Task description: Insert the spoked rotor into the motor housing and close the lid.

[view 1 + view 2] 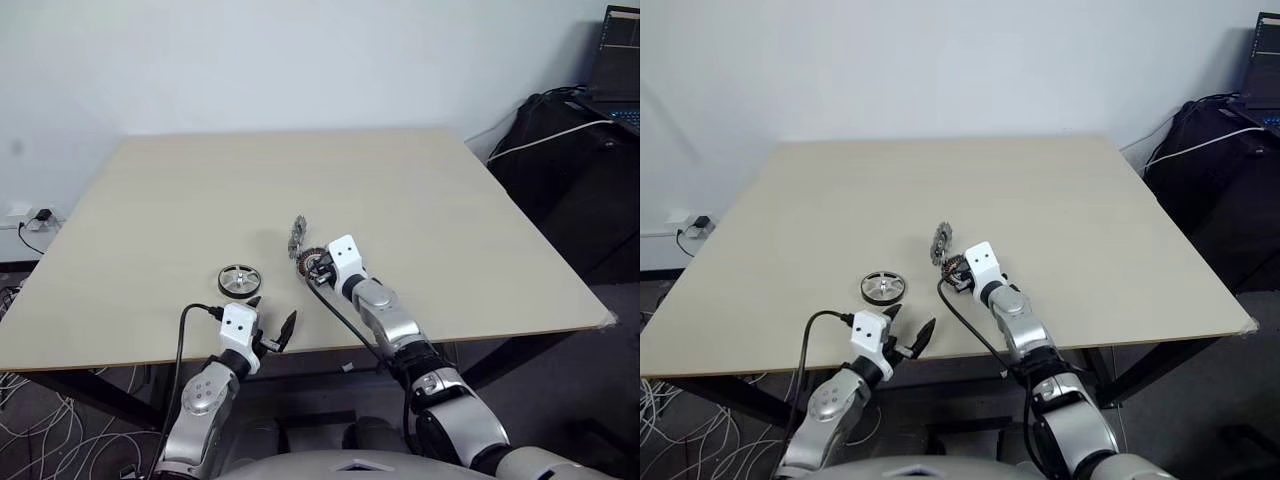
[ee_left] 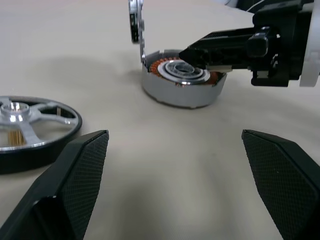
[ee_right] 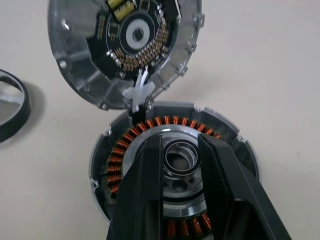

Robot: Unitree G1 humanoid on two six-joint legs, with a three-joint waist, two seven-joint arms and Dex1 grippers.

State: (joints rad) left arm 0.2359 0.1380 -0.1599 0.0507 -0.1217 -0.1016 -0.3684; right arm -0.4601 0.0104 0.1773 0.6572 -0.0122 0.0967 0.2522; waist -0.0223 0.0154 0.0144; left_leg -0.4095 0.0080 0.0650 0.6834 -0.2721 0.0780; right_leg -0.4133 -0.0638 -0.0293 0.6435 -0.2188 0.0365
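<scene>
The motor housing, with its ring of copper windings, lies near the table's front middle. Its lid stands tipped open on the housing's far edge, showing its inner side. My right gripper lies across the top of the housing, open by a narrow gap, one finger on each side of the pale centre ring. The spoked rotor lies flat on the table to the left of the housing. My left gripper hangs wide open at the table's front edge, just short of the rotor, with nothing between its fingers.
The pale wooden table stretches bare beyond the parts. Black bags and a laptop stand off its right side. A wall socket and loose cables are at the left.
</scene>
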